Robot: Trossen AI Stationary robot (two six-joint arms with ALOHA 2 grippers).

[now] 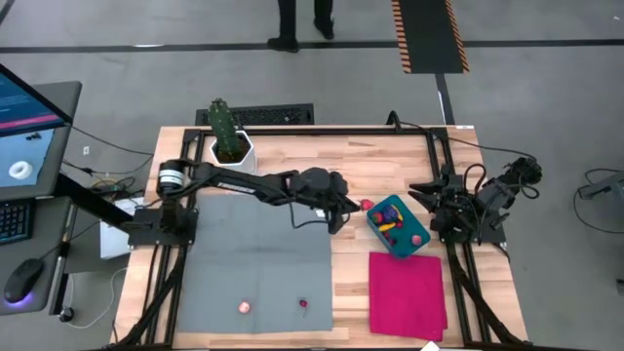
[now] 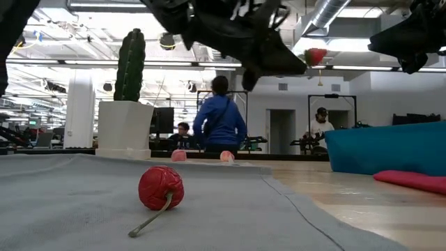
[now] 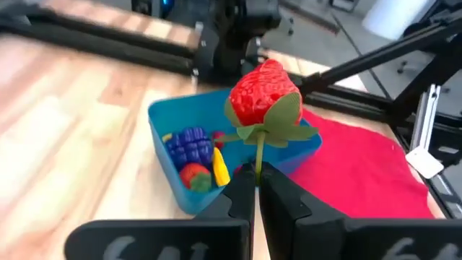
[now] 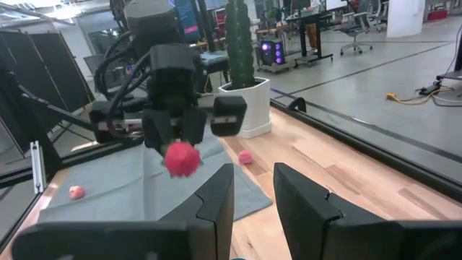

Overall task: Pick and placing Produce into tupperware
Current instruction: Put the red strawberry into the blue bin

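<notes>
The left tool gripped a strawberry by its stem, just left of the teal tub. The right tool waited with fingers apart at the surface's right edge.

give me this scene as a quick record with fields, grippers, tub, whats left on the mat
left gripper: shut on toy strawberry by its stem, carried in the air near the tub
right gripper: jaws apart, empty, waiting at the table's right edge
teal tub: holds purple grapes and other toy produce
grey mat: red cherry and a pink piece remain
</notes>
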